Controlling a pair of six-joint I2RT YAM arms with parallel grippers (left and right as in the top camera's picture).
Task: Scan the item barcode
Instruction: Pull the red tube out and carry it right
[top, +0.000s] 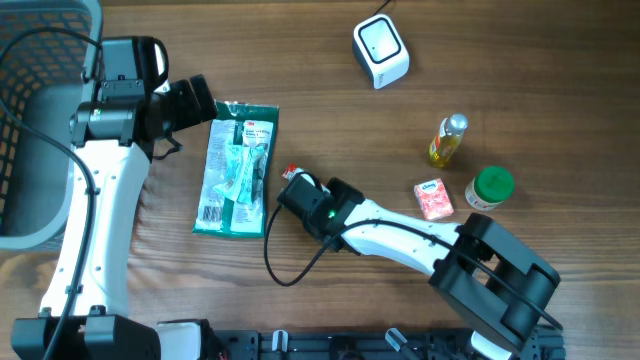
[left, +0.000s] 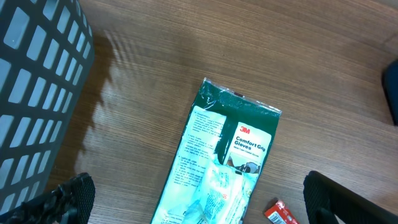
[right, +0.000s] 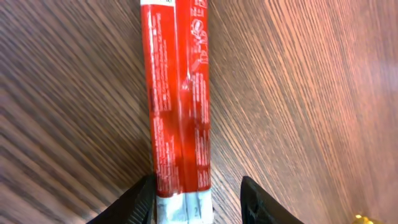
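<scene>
The right tool (right: 194, 193) straddles the end of the red packet (right: 180, 93), jaws part-spread and pinching nothing, so it lies flat on the worktop (right: 311, 93) (scanner (top: 380, 52) well away). The left tool (left: 196, 190) gapes empty beside the glove pack (left: 230, 143).

Flat green plastic glove package (left: 217, 163): white label (left: 252, 140) reads "3M Comfort Grip Gloves". Long red packet (right: 180, 93): print illegible.
</scene>
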